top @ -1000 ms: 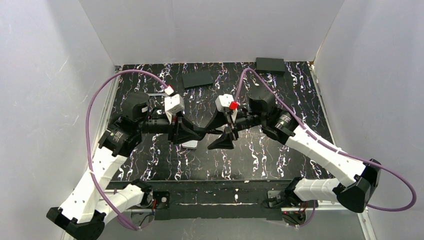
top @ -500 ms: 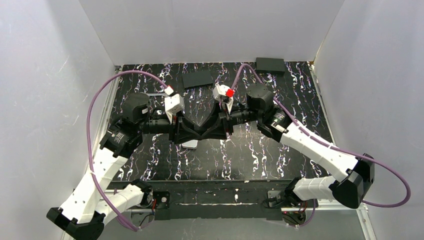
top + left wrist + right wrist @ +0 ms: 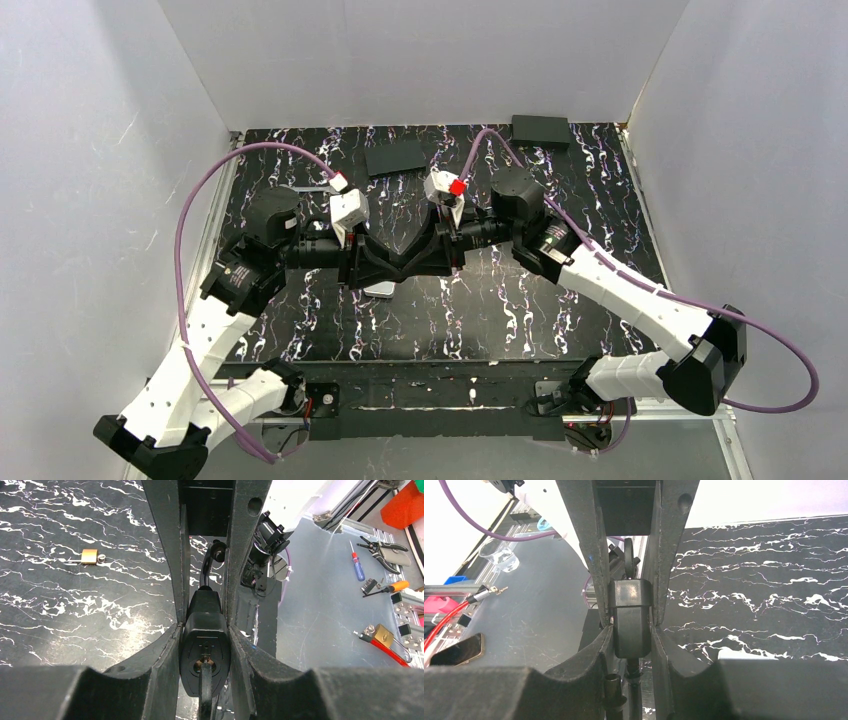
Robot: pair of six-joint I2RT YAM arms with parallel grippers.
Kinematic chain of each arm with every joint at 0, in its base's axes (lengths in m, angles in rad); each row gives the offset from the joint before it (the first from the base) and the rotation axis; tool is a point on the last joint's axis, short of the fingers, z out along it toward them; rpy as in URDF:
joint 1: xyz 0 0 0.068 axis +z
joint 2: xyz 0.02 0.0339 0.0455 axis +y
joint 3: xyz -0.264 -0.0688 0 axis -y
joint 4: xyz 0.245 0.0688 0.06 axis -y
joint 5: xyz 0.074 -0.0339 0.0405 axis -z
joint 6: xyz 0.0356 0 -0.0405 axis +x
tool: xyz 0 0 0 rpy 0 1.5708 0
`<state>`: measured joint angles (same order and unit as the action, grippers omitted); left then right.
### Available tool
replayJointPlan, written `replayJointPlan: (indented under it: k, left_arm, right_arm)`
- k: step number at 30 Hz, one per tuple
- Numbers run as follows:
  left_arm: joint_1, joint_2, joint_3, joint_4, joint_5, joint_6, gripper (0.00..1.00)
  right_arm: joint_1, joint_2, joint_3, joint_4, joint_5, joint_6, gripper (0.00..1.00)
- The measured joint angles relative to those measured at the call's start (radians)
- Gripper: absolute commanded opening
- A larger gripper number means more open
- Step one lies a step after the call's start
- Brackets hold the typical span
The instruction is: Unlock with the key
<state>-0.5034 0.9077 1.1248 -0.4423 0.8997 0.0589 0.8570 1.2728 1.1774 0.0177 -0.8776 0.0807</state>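
Observation:
The black padlock (image 3: 205, 630) hangs above the table between both grippers. In the left wrist view my left gripper (image 3: 204, 627) is shut on its body. The keyhole face points at this camera. The key (image 3: 205, 682) sits in it, brass showing at the hole and its black head edge-on. In the right wrist view my right gripper (image 3: 631, 625) presses the same padlock (image 3: 630, 615) from the opposite side, both fingers against its flanks, and the shackle (image 3: 631, 680) points toward this camera. From above, the left gripper (image 3: 393, 265) and right gripper (image 3: 418, 262) meet tip to tip and hide the lock.
A silver flat piece (image 3: 379, 289) lies on the marbled table (image 3: 500, 300) just under the grippers. Two black boxes (image 3: 396, 157) (image 3: 540, 131) sit at the back. A small brass padlock (image 3: 90, 556) lies on the table. White walls close in three sides.
The right arm swung left to meet the left gripper, and its open jaws closed onto the padlock. The left arm and its grip stayed still.

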Motion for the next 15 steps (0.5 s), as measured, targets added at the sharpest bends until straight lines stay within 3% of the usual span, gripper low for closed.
replayJointPlan:
  k: [3,6,8,15]
  left_arm:
    - [0.000,-0.003,-0.005,-0.001,-0.010,-0.006,0.66]
    - [0.000,-0.005,-0.006,0.016,-0.046,-0.003,0.94]
    - [0.000,-0.018,-0.006,0.015,-0.084,-0.010,0.98]
    - [0.000,-0.125,-0.026,-0.008,-0.242,-0.011,0.98]
  right_arm:
    - [0.000,0.002,-0.011,0.015,-0.001,0.017,0.01]
    - [0.003,0.003,-0.024,0.012,0.012,0.027,0.01]
    - [0.008,0.003,-0.048,0.013,0.038,0.029,0.01]
    - [0.011,-0.045,-0.223,0.066,0.254,0.089,0.01]
